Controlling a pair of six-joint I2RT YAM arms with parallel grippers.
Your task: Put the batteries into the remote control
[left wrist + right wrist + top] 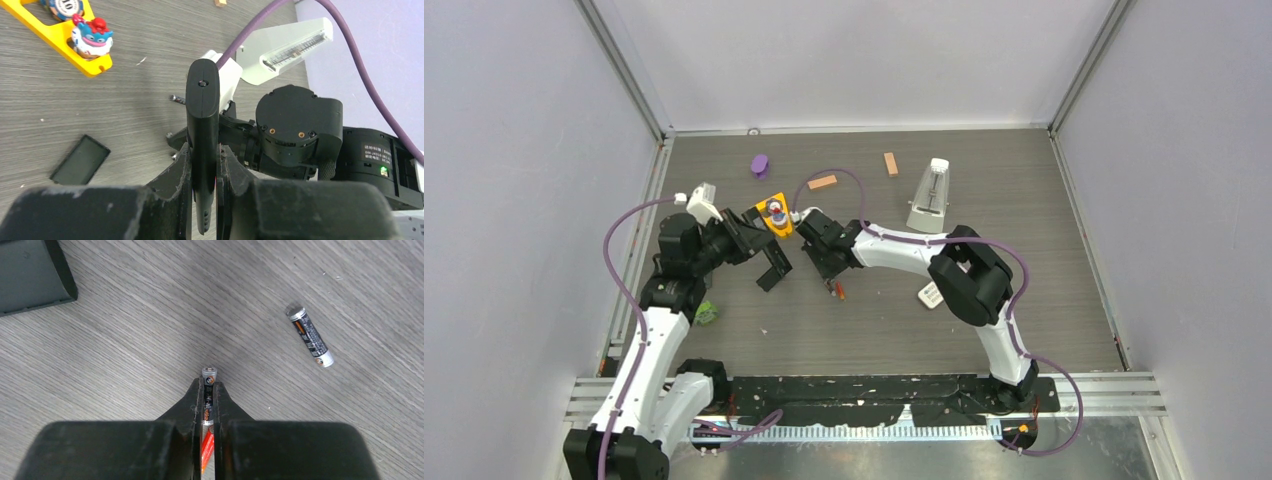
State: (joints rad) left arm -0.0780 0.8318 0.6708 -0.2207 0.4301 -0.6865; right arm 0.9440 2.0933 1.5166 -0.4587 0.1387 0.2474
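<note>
The right gripper is pinched nearly shut on one battery. This battery is thin and black with some orange on it. It sits right between the two fingers and lines up with them. Its silver tip pokes out just past the fingertips. I cannot tell if the tip touches the counter.

A second battery lies flat on the gray wood counter. In the right wrist view it is off to the right of the gripper, and nothing touches it. A small red-orange thing shows low down between the fingers. I cannot tell what it is.

The left gripper is closed tight on the remote control. The remote is black and stands on its thin edge between the fingers, with most of it sticking out past them. A flat black cover lies on the counter to the left of it, apart from it.

From above, the two grippers are close together near the middle of the counter. A yellow triangle tray with a little toy sits just behind them. A white metronome stands farther right.
</note>
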